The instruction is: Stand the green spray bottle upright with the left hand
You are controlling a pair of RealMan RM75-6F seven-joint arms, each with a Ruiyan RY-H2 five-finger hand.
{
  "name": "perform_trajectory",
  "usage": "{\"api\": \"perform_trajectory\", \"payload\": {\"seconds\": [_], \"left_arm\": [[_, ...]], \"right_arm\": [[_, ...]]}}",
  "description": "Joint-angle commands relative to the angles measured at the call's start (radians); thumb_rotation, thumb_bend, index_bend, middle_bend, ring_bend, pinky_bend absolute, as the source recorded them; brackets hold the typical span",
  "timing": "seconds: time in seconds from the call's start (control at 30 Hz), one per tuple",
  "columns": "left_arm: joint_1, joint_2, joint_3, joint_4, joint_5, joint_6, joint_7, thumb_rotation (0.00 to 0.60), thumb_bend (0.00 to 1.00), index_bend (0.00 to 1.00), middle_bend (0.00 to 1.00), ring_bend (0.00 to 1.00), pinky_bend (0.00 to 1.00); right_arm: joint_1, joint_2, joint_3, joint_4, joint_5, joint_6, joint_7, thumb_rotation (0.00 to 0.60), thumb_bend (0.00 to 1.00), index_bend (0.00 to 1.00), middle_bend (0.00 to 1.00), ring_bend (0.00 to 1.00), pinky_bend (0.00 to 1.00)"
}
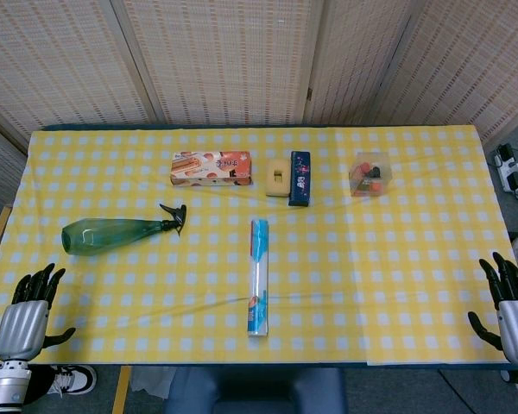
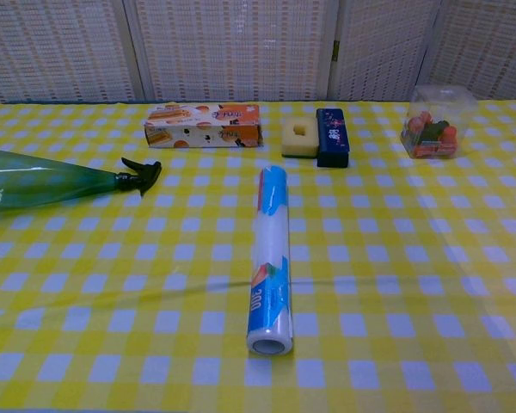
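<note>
Woven screens are backing a table being covered by yellow checked cloth. Left hand is being kept at the near edge, fingers spread, nothing grasped. Just beyond it, slightly to its right, the green spray bottle is lying on its side, black trigger head pointing away rightward. Translucent plastic, seemingly empty: judged light, smooth, prone to rolling. Grasping around the wide body is being favoured. Right hand is likewise being kept empty, far off.
</note>
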Motion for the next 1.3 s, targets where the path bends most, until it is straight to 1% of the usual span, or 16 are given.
{"api": "perform_trajectory", "payload": {"seconds": [0.03, 0.1, 0.23, 0.27, 0.33, 0.37, 0.53, 0.7, 0.8, 0.83, 0.9, 0.97, 1.0, 1.03, 1.13, 1.3], "left_arm": [[0.0, -0.003, 0.0, 0.001, -0.001, -0.001, 0.002, 0.6, 0.13, 0.0, 0.0, 0.0, 0.0], [-0.004, -0.009, -0.002, 0.003, 0.009, 0.0, -0.006, 0.6, 0.13, 0.0, 0.0, 0.0, 0.0], [-0.016, -0.037, 0.007, 0.019, 0.092, 0.009, -0.071, 0.6, 0.13, 0.0, 0.0, 0.0, 0.0], [-0.021, -0.043, 0.008, 0.019, 0.111, 0.01, -0.078, 0.6, 0.13, 0.0, 0.03, 0.01, 0.0], [-0.043, -0.038, 0.009, -0.002, 0.118, -0.025, -0.045, 0.6, 0.14, 0.0, 0.15, 0.06, 0.0], [-0.059, -0.028, 0.006, -0.022, 0.105, -0.054, -0.012, 0.6, 0.14, 0.0, 0.21, 0.11, 0.0], [-0.171, -0.03, -0.067, -0.092, 0.008, -0.178, 0.19, 0.6, 0.13, 0.03, 0.22, 0.14, 0.0], [-0.278, -0.1, -0.145, -0.039, -0.123, -0.266, 0.306, 0.6, 0.14, 0.12, 0.23, 0.21, 0.07], [-0.321, -0.155, -0.183, 0.016, -0.163, -0.264, 0.339, 0.6, 0.13, 0.16, 0.32, 0.32, 0.24], [-0.332, -0.174, -0.195, 0.037, -0.162, -0.253, 0.34, 0.6, 0.13, 0.18, 0.38, 0.38, 0.35], [-0.352, -0.222, -0.219, 0.094, -0.146, -0.219, 0.333, 0.6, 0.13, 0.24, 0.63, 0.61, 0.7], [-0.375, -0.27, -0.238, 0.154, -0.149, -0.205, 0.326, 0.6, 0.13, 0.3, 0.9, 0.87, 0.94], [-0.386, -0.285, -0.246, 0.174, -0.163, -0.212, 0.328, 0.6, 0.13, 0.32, 0.97, 0.96, 0.99], [-0.401, -0.302, -0.255, 0.195, -0.196, -0.231, 0.334, 0.6, 0.13, 0.34, 1.0, 0.99, 1.0], [-0.441, -0.328, -0.283, 0.223, -0.337, -0.302, 0.382, 0.6, 0.14, 0.36, 1.0, 1.0, 1.0], [-0.505, -0.441, -0.355, 0.322, -0.6, -0.25, 0.539, 0.6, 0.15, 0.42, 1.0, 1.0, 1.0]], "right_arm": [[0.0, 0.0, -0.001, -0.001, -0.003, 0.0, 0.001, 0.6, 0.33, 0.0, 0.0, 0.0, 0.0], [-0.003, 0.002, -0.004, -0.003, -0.008, 0.004, 0.001, 0.6, 0.33, 0.0, 0.0, 0.0, 0.0], [-0.015, 0.009, -0.008, -0.009, -0.024, 0.029, 0.016, 0.6, 0.33, 0.0, 0.0, 0.0, 0.0], [-0.015, 0.011, -0.009, -0.01, -0.024, 0.028, 0.02, 0.6, 0.33, 0.0, 0.0, 0.0, 0.0], [-0.01, 0.014, -0.012, -0.012, -0.031, 0.018, 0.028, 0.6, 0.33, 0.0, 0.0, 0.0, 0.0], [-0.007, 0.015, -0.014, -0.012, -0.037, 0.015, 0.029, 0.6, 0.33, 0.0, 0.0, 0.0, 0.0], [0.005, 0.017, -0.018, -0.012, -0.047, -0.006, 0.034, 0.6, 0.33, 0.0, 0.0, 0.0, 0.0], [0.012, 0.024, -0.016, -0.013, -0.033, -0.025, 0.049, 0.6, 0.33, 0.0, 0.0, 0.0, 0.0], [0.012, 0.033, -0.011, -0.014, -0.021, -0.028, 0.068, 0.6, 0.33, 0.0, 0.0, 0.0, 0.0], [0.012, 0.036, -0.01, -0.014, -0.018, -0.028, 0.073, 0.6, 0.33, 0.0, 0.0, 0.0, 0.0], [0.011, 0.041, -0.007, -0.012, -0.012, -0.027, 0.086, 0.6, 0.33, 0.0, 0.0, 0.0, 0.0], [0.011, 0.046, -0.003, -0.01, -0.003, -0.029, 0.1, 0.6, 0.33, 0.0, 0.0, 0.0, 0.0], [0.011, 0.048, -0.001, -0.009, 0.001, -0.03, 0.105, 0.6, 0.33, 0.0, 0.0, 0.0, 0.0], [0.012, 0.051, 0.001, -0.007, 0.006, -0.032, 0.111, 0.6, 0.33, 0.0, 0.0, 0.0, 0.0], [0.013, 0.055, 0.005, -0.004, 0.016, -0.037, 0.124, 0.6, 0.33, 0.0, 0.0, 0.0, 0.0], [0.01, 0.065, 0.012, -0.005, 0.032, -0.035, 0.147, 0.6, 0.33, 0.0, 0.0, 0.0, 0.0]]}}
